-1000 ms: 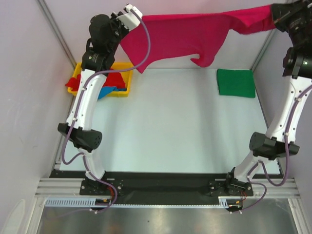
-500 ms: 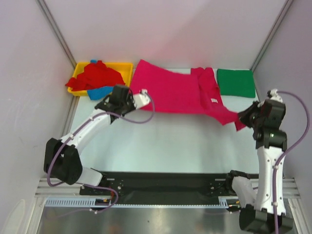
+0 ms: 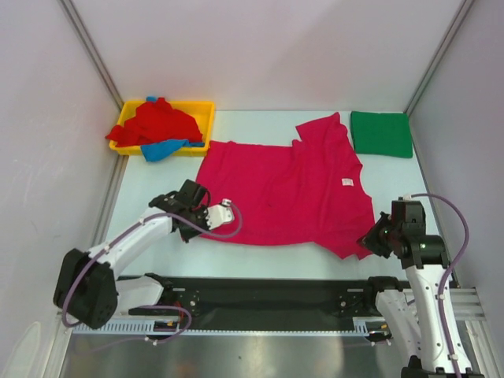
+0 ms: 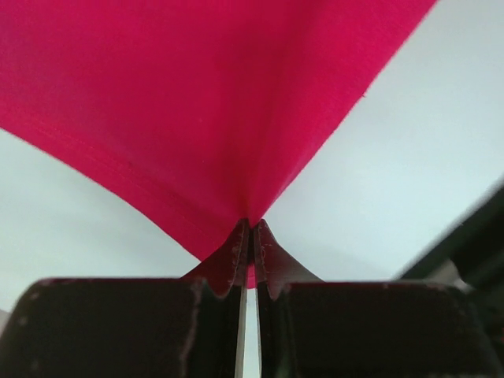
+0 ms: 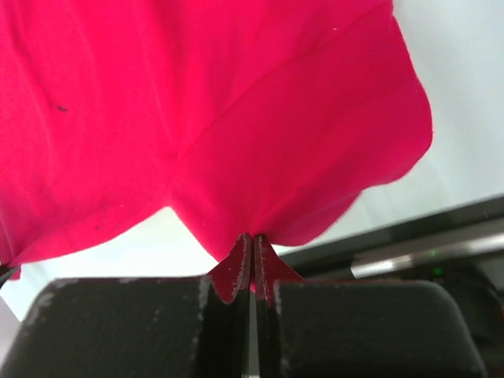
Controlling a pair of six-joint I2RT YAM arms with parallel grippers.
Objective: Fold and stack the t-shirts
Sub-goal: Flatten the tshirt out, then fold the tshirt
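Now we are bringing the pink shirt [image 3: 283,189] down flat for folding, left end effector [image 3: 227,210] and right end effector [image 3: 367,240] pinching its corners.

Top view: high, behind arm bases, looks down on whole table [image 3: 157,179]; bases at 6 o'clock, tray [image 3: 206,112] at 10. Left wrist view: very close, low, looks along fingers [image 4: 230,266] onto shirt [image 4: 197,102] corner. Right wrist view: equally close, on shirt sleeve. All share shirt; top shows left gripper [image 3: 223,211] at 8, right gripper [image 3: 368,240] at 4.
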